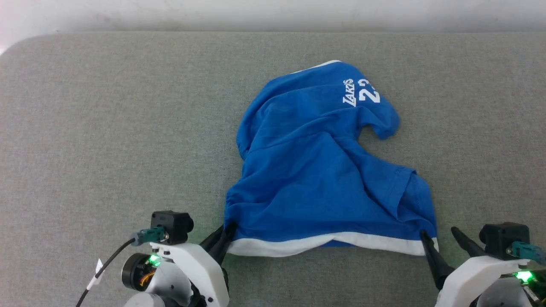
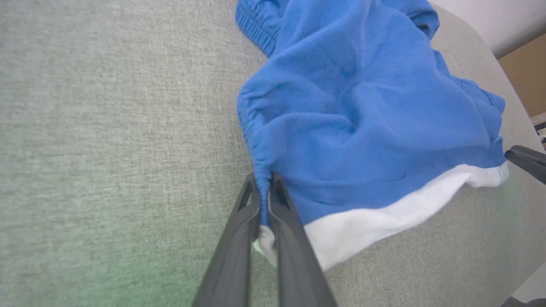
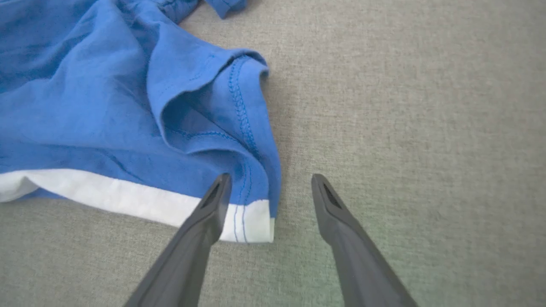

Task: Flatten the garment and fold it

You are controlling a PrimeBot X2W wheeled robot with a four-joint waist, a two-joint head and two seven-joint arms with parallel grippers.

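Seemingly to pull the hem flat, the left gripper [image 2: 264, 179] is pinched tight on the 7 o'clock corner of the garment [image 1: 315, 170], which lies crumpled mid-table [image 1: 106, 128], while the right gripper [image 3: 269, 181], jaws wide apart, straddles its 5 o'clock corner ungripped.

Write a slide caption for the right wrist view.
The right gripper stands open around the white-banded corner of the blue garment on the grey fabric surface.

Grey fabric tabletop [image 1: 106, 128], pale wall [image 1: 273, 13].
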